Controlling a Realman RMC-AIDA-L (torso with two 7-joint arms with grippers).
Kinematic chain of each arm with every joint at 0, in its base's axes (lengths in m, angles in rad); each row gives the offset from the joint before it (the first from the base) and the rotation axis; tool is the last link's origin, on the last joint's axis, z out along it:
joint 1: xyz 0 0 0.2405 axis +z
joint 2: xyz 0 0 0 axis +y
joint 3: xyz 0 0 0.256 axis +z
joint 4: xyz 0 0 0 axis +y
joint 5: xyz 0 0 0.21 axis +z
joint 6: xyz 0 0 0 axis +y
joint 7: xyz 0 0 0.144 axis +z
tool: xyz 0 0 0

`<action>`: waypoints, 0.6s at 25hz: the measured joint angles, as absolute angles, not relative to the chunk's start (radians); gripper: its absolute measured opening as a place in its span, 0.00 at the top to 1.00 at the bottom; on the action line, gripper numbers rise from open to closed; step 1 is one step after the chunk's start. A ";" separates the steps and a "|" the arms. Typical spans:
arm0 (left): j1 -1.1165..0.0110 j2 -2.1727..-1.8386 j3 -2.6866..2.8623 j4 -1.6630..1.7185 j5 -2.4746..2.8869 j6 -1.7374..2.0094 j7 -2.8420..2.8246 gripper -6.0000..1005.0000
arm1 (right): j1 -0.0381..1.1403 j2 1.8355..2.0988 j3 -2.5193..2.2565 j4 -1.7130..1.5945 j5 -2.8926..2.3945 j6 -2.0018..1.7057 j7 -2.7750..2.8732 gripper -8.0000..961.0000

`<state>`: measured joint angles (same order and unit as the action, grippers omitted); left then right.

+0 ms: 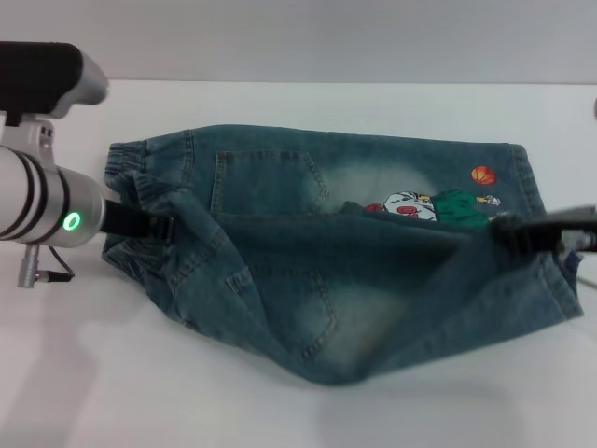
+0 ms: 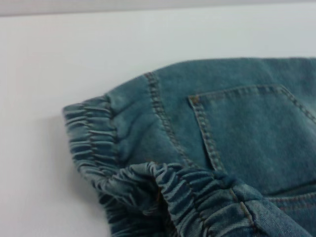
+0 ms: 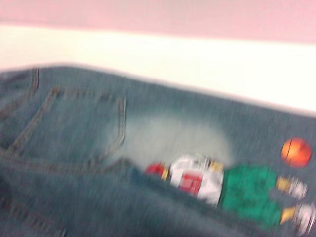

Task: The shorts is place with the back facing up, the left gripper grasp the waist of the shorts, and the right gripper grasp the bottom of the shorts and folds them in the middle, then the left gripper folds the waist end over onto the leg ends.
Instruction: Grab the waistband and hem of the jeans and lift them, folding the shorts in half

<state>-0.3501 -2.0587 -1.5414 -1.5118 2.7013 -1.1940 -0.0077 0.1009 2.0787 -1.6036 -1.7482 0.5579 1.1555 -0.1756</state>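
The faded blue denim shorts [image 1: 308, 280] lie back up on the white table, their near half raised and stretched over the far half. My left gripper [image 1: 154, 227], on the green-lit silver wrist, is shut on the ruffled waist [image 1: 126, 163] at the left end. At the right end my right gripper [image 1: 508, 231] is shut on the bottom of the shorts, holding the near leg hem up beside the cartoon print [image 1: 420, 207] and orange ball [image 1: 481, 175]. The left wrist view shows the bunched waist [image 2: 89, 143] close up. The right wrist view shows the print [image 3: 197, 180] and ball [image 3: 296, 151].
The white table [image 1: 140, 392] reaches around the shorts on all sides. A back patch pocket [image 1: 266, 177] lies flat on the far half. A thin cable hangs under the left wrist [image 1: 47, 271].
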 joint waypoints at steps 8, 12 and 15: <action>-0.316 -2.059 -1.590 -1.520 2.702 -1.114 -0.008 0.85 | 0.075 2.079 -1.603 -1.686 0.620 0.836 -0.293 0.99; -0.287 -2.059 -1.616 -1.541 2.701 -1.081 -0.008 0.85 | 0.092 2.078 -1.609 -1.610 0.649 0.678 -0.315 0.99; -0.267 -2.059 -1.620 -1.559 2.701 -1.061 -0.012 0.84 | 0.083 2.078 -1.610 -1.593 0.649 0.619 -0.315 0.99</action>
